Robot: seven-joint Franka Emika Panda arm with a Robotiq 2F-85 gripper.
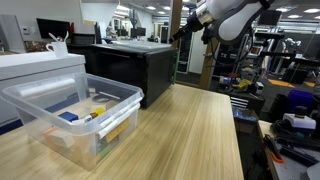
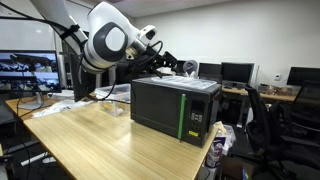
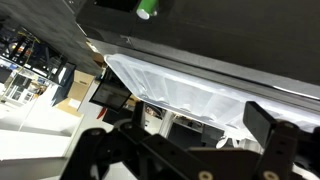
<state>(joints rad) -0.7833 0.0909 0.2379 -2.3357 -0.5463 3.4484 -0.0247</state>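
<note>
Wood worktop (image 2: 85,140) carries a blk microwave (image 2: 165,108) at its 3 o'clock end in an exterior view, w/ a clear bin (image 1: 70,110) right beside it. On the microwave top lies a clear plastic lid. The fingers (image 2: 187,68) hover near it, spread wide, gripping nothing; in wrist view the lid sits at their 12 o'clock.

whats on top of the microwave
A pale plastic lid lies across the top of the microwave, with the open gripper hovering near it. Whatever sits beneath the lid is covered and cannot be seen.
</note>
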